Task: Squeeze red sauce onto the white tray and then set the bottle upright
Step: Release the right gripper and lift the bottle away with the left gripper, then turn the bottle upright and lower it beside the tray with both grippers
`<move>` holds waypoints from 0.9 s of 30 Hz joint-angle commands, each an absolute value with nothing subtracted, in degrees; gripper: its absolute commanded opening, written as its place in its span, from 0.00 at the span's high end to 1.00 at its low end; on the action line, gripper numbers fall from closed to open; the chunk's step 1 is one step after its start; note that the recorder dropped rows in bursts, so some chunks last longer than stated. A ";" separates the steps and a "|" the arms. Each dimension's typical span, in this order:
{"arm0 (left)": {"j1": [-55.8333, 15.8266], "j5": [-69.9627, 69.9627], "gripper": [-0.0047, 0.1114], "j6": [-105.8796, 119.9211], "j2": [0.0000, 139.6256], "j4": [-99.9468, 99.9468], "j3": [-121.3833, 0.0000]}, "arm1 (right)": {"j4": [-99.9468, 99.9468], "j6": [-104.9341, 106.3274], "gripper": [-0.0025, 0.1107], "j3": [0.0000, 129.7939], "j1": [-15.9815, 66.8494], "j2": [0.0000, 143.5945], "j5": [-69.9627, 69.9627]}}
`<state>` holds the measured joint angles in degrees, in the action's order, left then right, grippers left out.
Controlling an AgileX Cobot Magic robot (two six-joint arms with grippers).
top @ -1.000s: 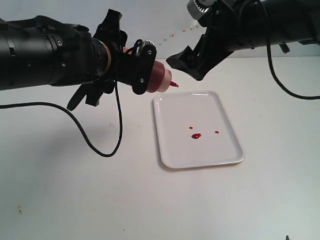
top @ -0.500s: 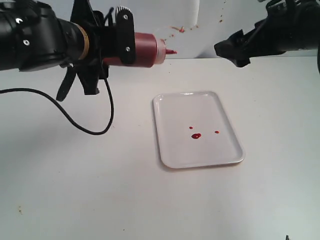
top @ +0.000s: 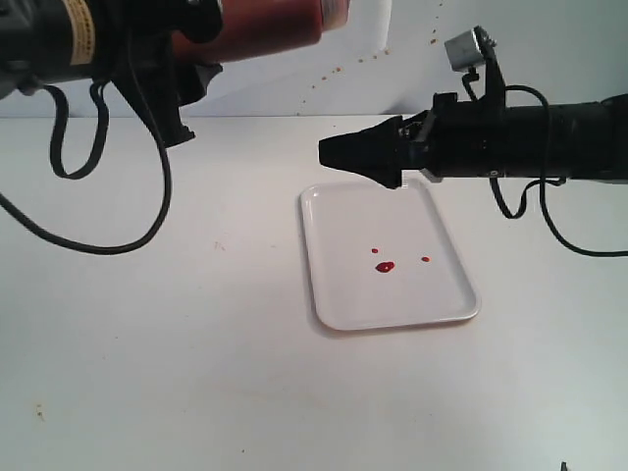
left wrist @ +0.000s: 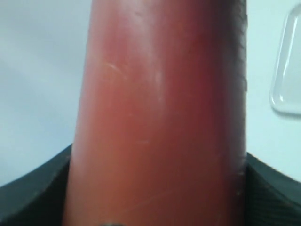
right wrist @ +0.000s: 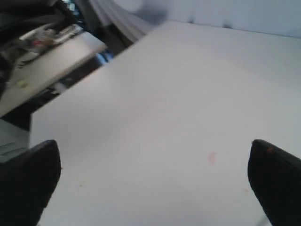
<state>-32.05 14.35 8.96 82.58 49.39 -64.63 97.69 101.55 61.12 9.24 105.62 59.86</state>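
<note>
Red sauce point(top: 384, 266) is judged laid on the white tray point(top: 329, 294); the bottle point(top: 265, 25), clamped sideways in the left gripper point(top: 193, 25) up-left of the tray, is to be uprighted next; the right gripper point(top: 336, 152) is spread wide, empty.

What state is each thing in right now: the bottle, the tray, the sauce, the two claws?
Translucent dark red plastic squeeze bottle: held in the air, lying sideways.
Flat white plastic tray: lying flat, sauce on it.
Glossy red sauce drops: three small separate spots on the tray.
Left claw: shut on the bottle.
Right claw: open, empty.

No text, label or number is legible.
</note>
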 commanded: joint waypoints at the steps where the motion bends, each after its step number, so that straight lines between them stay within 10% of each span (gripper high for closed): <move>1: -31.92 8.14 0.96 7.29 78.19 43.90 -62.80 | 99.95 105.46 0.09 62.08 9.23 106.38 69.96; 27: -31.92 -26.19 0.96 1.53 77.45 22.12 -41.78 | 99.95 115.42 0.16 62.80 17.52 98.15 69.96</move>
